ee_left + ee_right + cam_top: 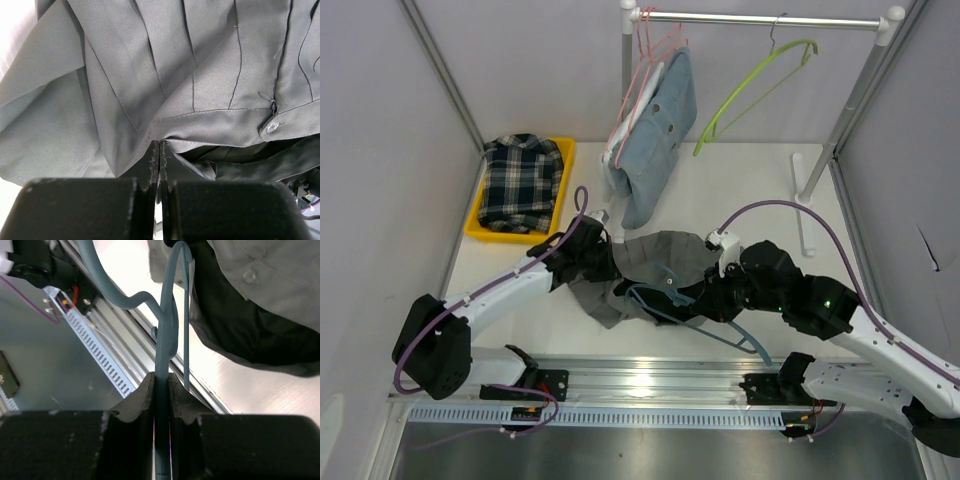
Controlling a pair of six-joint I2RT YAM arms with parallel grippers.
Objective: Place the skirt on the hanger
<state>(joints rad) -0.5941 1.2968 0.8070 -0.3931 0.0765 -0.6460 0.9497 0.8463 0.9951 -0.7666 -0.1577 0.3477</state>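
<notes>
The grey pleated skirt (660,255) lies crumpled on the table between both arms. My left gripper (605,258) is shut on the skirt's waistband edge; in the left wrist view the fabric (200,75) is pinched at the fingertips of that gripper (159,150), with a button (272,126) to the right. My right gripper (705,298) is shut on the blue hanger (655,300), whose hook points away from the near edge. In the right wrist view the hanger's stem (165,340) runs between the fingers of the right gripper (161,382), and the skirt (260,300) is at upper right.
A yellow tray (475,225) holding a plaid cloth (523,180) sits at the back left. A clothes rack (760,18) at the back carries a blue denim garment (660,130) on pink hangers and a green hanger (755,85). A metal rail (650,380) runs along the near edge.
</notes>
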